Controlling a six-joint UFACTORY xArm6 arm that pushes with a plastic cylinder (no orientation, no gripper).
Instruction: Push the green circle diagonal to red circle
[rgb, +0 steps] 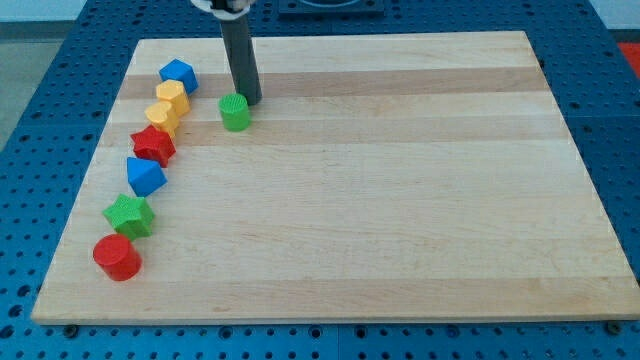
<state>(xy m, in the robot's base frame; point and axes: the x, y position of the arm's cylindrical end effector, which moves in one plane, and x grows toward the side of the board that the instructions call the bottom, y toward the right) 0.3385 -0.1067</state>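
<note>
The green circle (235, 112) sits on the wooden board (400, 200) near the view's top left. My tip (249, 100) stands just above and to the right of it, touching or nearly touching. The red circle (117, 257) lies far off at the view's bottom left, near the board's left edge.
Along the board's left side runs a line of blocks: a blue block (178, 74), a yellow block (172, 96), a second yellow block (163, 116), a red star (153, 146), a blue block (145, 176), a green star (130, 215).
</note>
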